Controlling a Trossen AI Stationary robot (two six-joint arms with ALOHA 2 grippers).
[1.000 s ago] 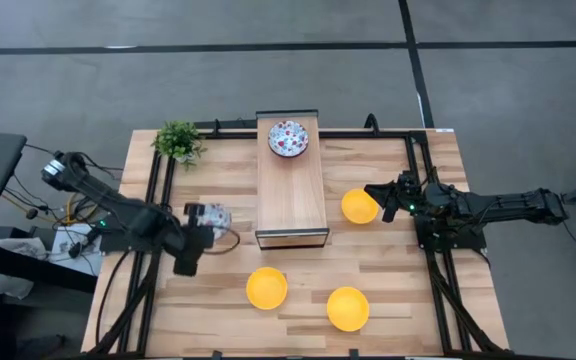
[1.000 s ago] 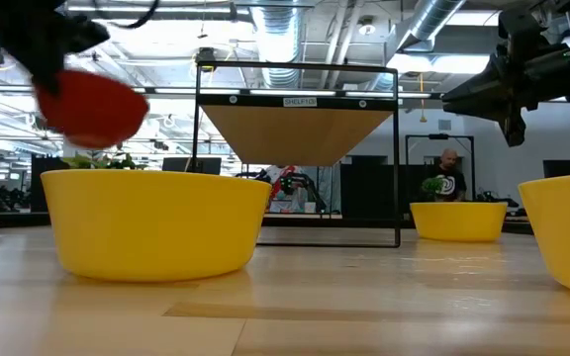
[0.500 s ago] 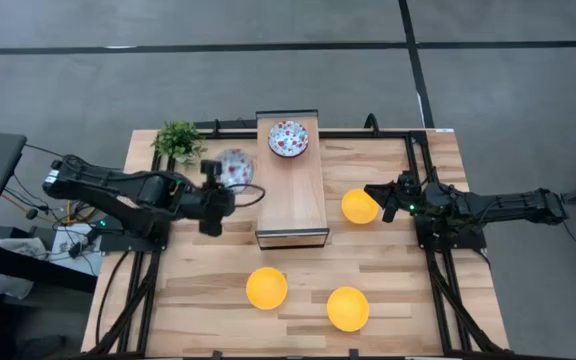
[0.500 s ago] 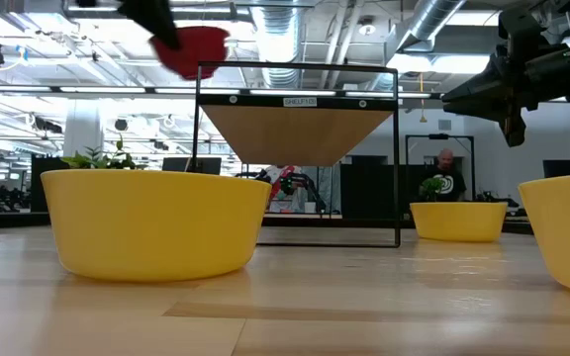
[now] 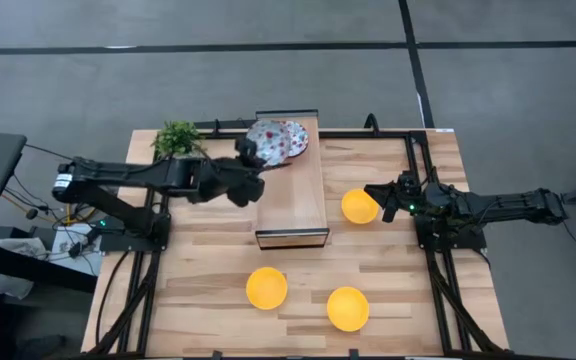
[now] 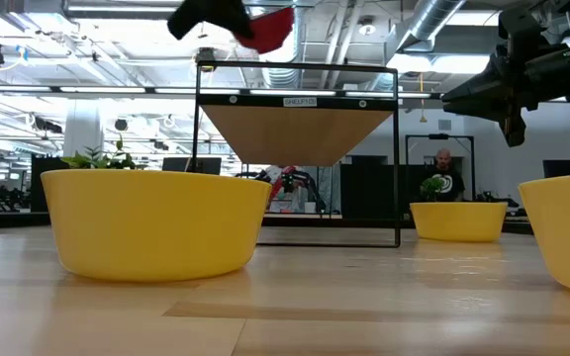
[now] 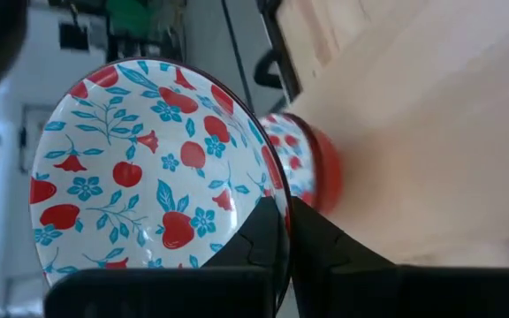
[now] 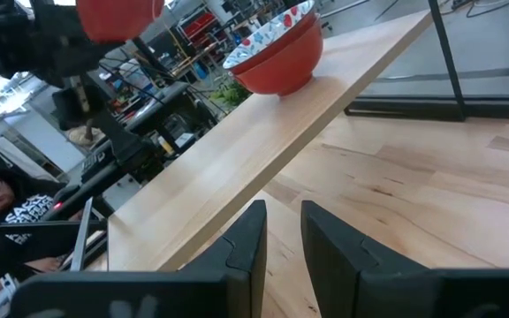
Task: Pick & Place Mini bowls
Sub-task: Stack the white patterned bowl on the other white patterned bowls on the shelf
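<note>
My left gripper [image 5: 251,160] is shut on a white floral bowl with a red outside [image 5: 266,142], carried above the far end of the wooden shelf [image 5: 291,205]. A second floral bowl [image 5: 294,138] rests by its base on that shelf end, just beyond the held one. Three yellow bowls sit on the table: one by the shelf's right side [image 5: 359,206] and two near the near edge [image 5: 266,288] [image 5: 347,308]. My right gripper [image 5: 382,200] hovers off the table just right of the first yellow bowl, its fingers [image 8: 247,237] a narrow gap apart, holding nothing. My left gripper [image 7: 281,216] pinches the floral bowl's rim [image 7: 276,199], one finger inside the bowl and one outside. The fingers come from the table's left, about level. The bowl is lifted clear and tilted, hanging above the shelf top beside the resting bowl [image 7: 315,168].
A small green potted plant [image 5: 177,140] stands at the table's far left corner, next to the left arm. Black frame rails [image 5: 420,180] run along the table's sides. The shelf's near half [image 5: 291,215] is bare wood. A person [image 8: 7,208] sits beyond the table.
My left gripper has carried the floral bowl up from beside the shelf's left side, toward the far edge and to the right, until it now hangs over the shelf's far end. It has stayed shut on the bowl. The right arm has kept still.
</note>
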